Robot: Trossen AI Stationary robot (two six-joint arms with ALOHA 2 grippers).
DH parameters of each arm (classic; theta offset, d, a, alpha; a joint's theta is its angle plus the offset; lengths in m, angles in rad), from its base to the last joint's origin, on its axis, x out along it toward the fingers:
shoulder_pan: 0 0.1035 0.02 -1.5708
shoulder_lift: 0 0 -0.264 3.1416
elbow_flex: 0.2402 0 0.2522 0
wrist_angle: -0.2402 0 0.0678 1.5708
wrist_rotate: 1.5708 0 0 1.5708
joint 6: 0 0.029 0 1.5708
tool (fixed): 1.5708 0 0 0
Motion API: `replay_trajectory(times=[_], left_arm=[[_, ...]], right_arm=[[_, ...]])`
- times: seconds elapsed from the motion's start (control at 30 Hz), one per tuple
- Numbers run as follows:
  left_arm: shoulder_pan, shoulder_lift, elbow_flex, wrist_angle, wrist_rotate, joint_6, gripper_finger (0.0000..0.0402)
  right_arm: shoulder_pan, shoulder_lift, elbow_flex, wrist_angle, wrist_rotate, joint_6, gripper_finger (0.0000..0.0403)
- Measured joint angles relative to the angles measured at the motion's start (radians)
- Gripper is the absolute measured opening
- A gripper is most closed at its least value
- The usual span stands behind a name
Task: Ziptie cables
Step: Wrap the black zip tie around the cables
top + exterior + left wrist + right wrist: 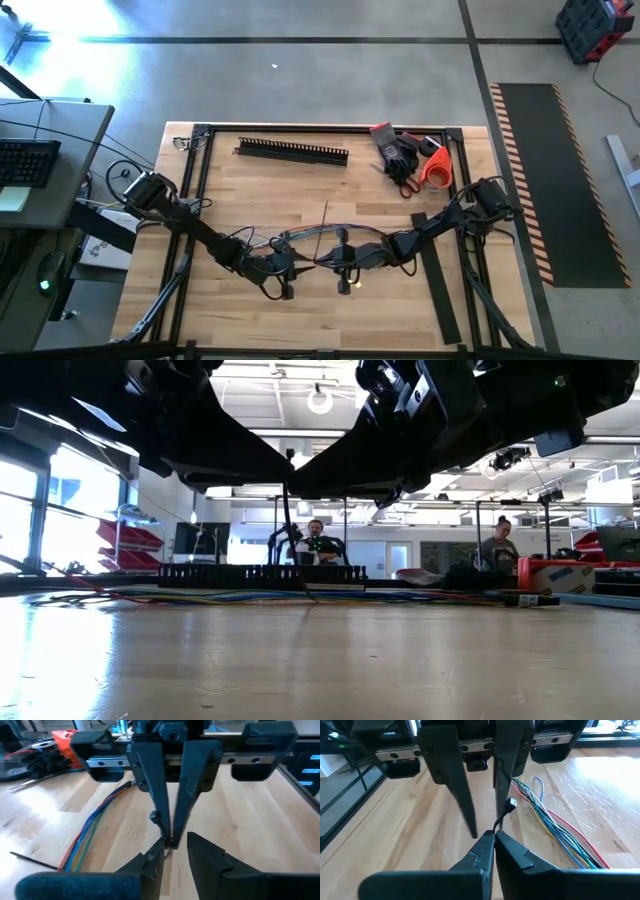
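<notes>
Meeting over the middle of the bench [300,300], toward its front edge, the left gripper [283,268] and right gripper [343,262] face each other in the high view. The cables [315,234] lie as a shallow arc just behind them. A thin black ziptie [325,222] runs from between the grippers toward the back edge. A comb-toothed duct [292,151] and gloves [398,152] sit near the back edge, well apart.

Low view: both arms hang dark overhead; the ziptie [291,530] drops from them to the bench. The cables [250,598] lie flat behind it.

Left wrist view: the left gripper's [177,852] jaws stand partly open, holding nothing clearly. The right gripper's fingers [150,780] close to a point on the ziptie. Coloured cables [87,837] lie beside, untouched.

Right wrist view: the right gripper [494,840] is closed on the ziptie [504,815], whose head sticks up free. The left gripper's fingers [452,785] stand apart opposite.

Risks, judged: the ziptie is not around the cables; it could twist or slip in the thin pinch at handover. The fingers stand close and could collide.
</notes>
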Motion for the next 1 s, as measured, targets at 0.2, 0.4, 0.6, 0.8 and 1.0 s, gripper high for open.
replay_trajectory(times=[0.2, 0.4, 0.6, 0.8, 1.0], left_arm=[[0.001, 0.000, 0.000, -0.013, -0.020, -0.001, 0.0027], [0.006, 0.000, 0.000, -0.014, -0.018, 0.001, 0.0003], [0.019, 0.000, 0.000, -0.016, -0.001, 0.017, 0.0002], [0.023, 0.000, 0.000, -0.016, 0.012, 0.018, 0.0000], [0.026, 0.000, 0.000, -0.014, -0.014, 0.018, 0.0000]], right_arm=[[0.000, 0.000, 0.000, 0.000, 0.000, 0.000, 0.0000], [0.000, 0.000, 0.000, -0.001, 0.001, 0.000, 0.0000], [0.000, 0.000, -0.001, -0.006, 0.000, -0.001, 0.0000], [0.000, 0.000, -0.001, -0.021, -0.006, 0.000, 0.0000], [0.001, -0.008, 0.000, -0.079, -0.025, 0.027, 0.0012]])
